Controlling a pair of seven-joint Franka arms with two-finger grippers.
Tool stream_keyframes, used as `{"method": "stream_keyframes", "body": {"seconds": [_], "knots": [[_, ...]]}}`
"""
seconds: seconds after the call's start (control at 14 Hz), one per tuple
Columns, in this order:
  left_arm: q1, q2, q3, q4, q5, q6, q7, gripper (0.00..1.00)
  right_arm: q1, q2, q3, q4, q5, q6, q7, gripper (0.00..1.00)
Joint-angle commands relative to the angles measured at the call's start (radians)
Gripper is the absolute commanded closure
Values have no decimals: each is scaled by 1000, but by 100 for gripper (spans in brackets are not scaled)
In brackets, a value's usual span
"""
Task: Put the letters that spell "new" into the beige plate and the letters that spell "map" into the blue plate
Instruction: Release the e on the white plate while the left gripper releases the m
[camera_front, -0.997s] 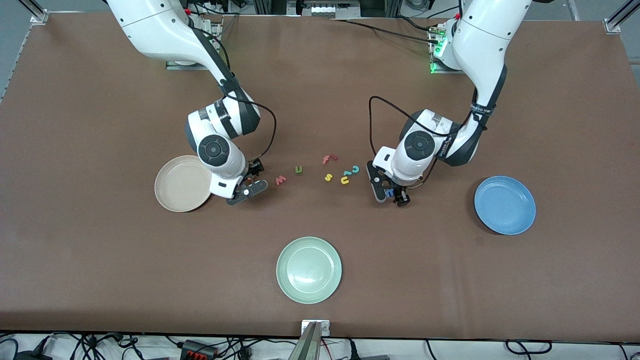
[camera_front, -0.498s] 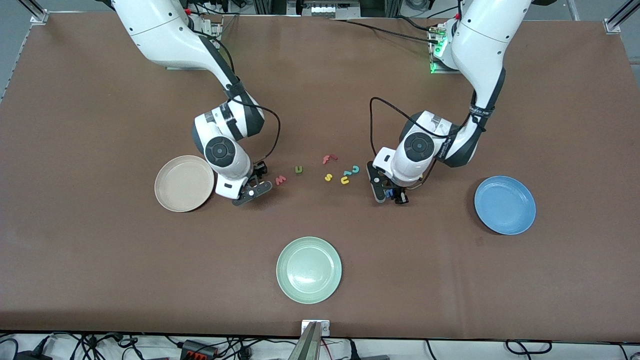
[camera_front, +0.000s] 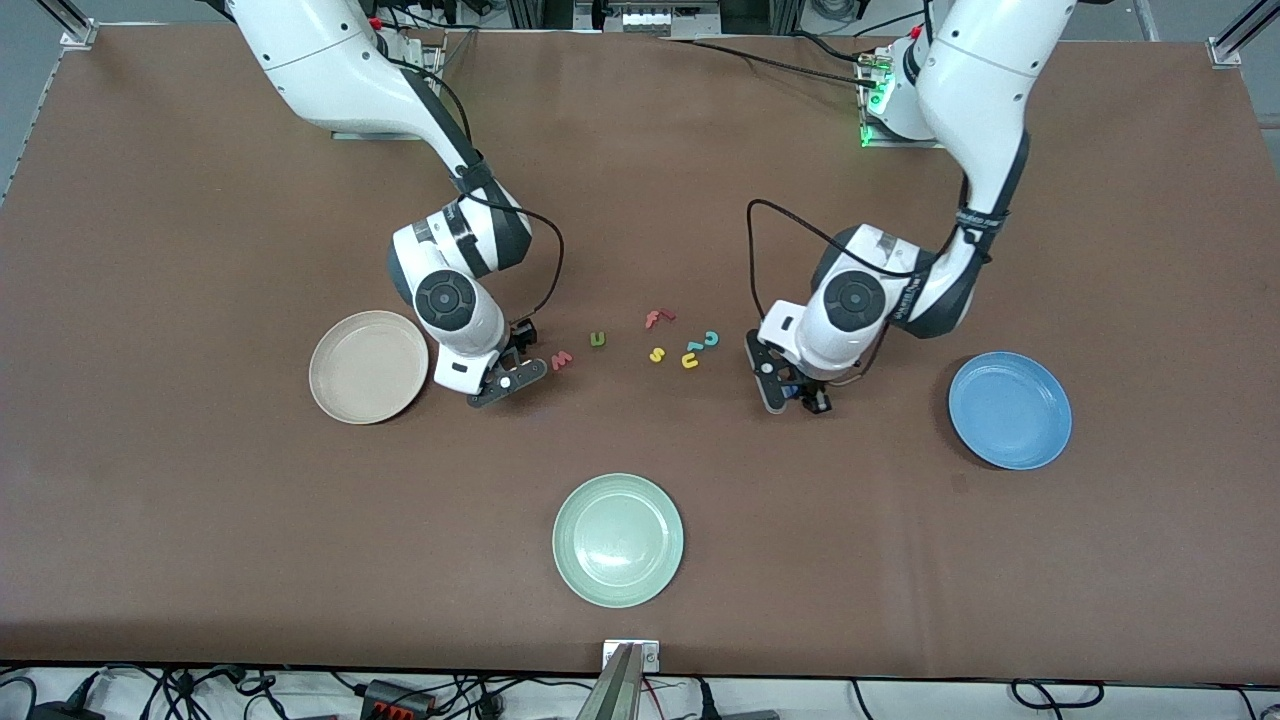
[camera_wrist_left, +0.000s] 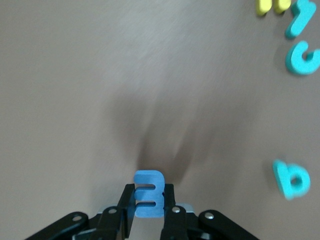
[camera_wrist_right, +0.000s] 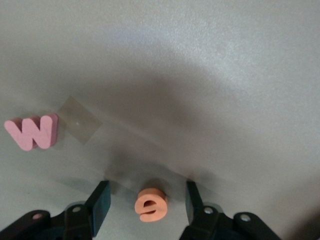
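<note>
Pale green plate (camera_front: 618, 540); red "f" (camera_front: 658, 318), yellow "s" (camera_front: 657, 354), seemingly teal "c" (camera_front: 711, 339).

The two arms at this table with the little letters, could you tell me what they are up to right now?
They are sorting foam letters into plates. The left gripper has shut on the blue m, over the table between the letter cluster and the blue plate. The right gripper stands open around the orange e on the table, beside the beige plate. The plates hold no letters yet.

Left pincer (camera_wrist_left: 149, 217) clamped; right pincer (camera_wrist_right: 147, 202) spread, low.
</note>
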Motion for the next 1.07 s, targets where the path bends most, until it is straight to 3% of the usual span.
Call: {"method": "stream_keyframes", "body": {"seconds": [0.0, 0.28, 0.5, 0.71, 1.0], "knots": [[103, -85, 4, 43, 11, -178, 4, 91, 3, -31, 3, -40, 14, -1, 6, 36], [303, -131, 6, 74, 12, -309, 12, 91, 3, -39, 2, -43, 14, -20, 6, 42], [406, -147, 15, 50, 15, -323, -2, 91, 3, -39, 2, -45, 14, -21, 0, 63], [425, -142, 15, -32, 81, -273, -168, 91, -3, -48, 2, -43, 12, -21, -8, 91], [431, -76, 15, -69, 124, -208, -335, 85, -58, -128, -15, -37, 12, -73, 5, 95]]}}
